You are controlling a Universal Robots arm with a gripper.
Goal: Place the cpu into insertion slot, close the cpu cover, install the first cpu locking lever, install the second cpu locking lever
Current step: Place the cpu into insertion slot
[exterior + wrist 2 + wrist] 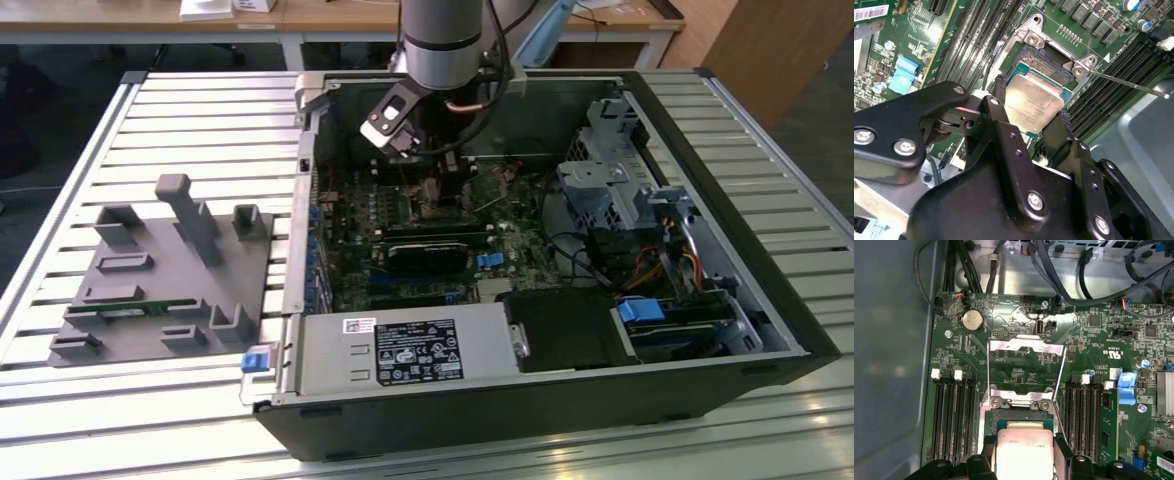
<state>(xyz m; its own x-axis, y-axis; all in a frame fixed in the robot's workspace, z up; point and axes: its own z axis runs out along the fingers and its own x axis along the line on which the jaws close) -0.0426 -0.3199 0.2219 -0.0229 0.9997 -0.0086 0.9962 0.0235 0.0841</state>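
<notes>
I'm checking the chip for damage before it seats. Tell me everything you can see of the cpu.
The cpu is a small flat square chip, pale silvery metal on top with a thin green edge below. Two black fingers of the claw grip its opposite sides. It lies over the dark centre of the insertion slot; whether seated or just above, I cannot tell. Faint print marks its top; no dents or scratches show.

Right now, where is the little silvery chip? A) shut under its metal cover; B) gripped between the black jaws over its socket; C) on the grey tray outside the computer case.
B: the cpu sits between the jaws above the insertion slot, the cpu cover swung open.
</notes>
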